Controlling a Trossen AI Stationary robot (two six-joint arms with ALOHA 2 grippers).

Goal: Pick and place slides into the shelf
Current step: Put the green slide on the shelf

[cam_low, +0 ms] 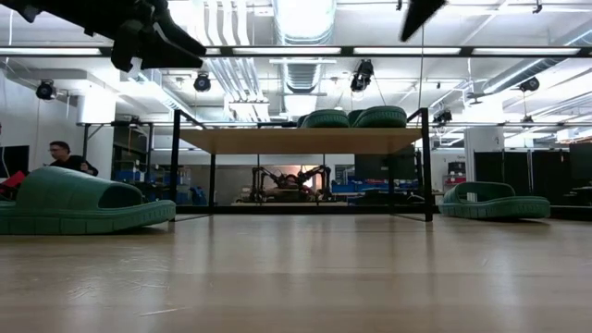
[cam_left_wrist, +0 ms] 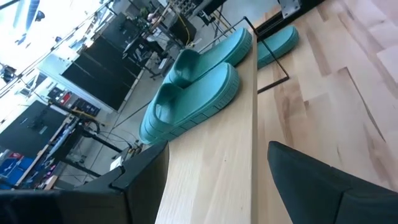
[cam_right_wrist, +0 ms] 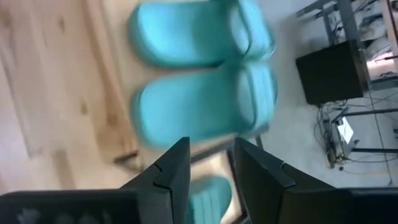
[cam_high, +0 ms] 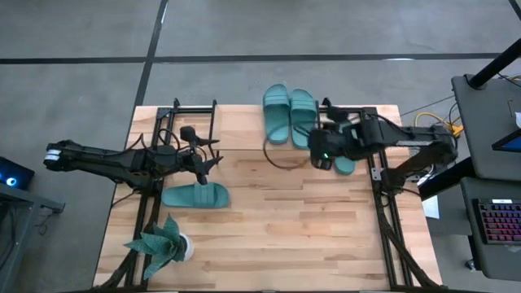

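Observation:
Two teal slides (cam_high: 289, 115) lie side by side, soles down, on the right part of the shelf's light-wood top (cam_high: 236, 126); they also show in the left wrist view (cam_left_wrist: 193, 93) and the right wrist view (cam_right_wrist: 199, 74). A third slide (cam_high: 195, 195) lies on the table in front of the shelf's left part. The fourth slide (cam_high: 345, 165) lies on the table by the shelf's right end, half hidden under the right arm. My left gripper (cam_high: 213, 155) hovers open and empty over the shelf's left part. My right gripper (cam_right_wrist: 211, 146) hangs mostly closed and empty above the shelf's right end.
A spiky green plant in a white pot (cam_high: 165, 244) stands near the table's near left corner. The shelf's black wire legs (cam_low: 427, 166) stand on the table. Bare tabletop (cam_high: 301, 228) stretches from the middle to the near right. A person (cam_low: 63, 157) shows far behind the table.

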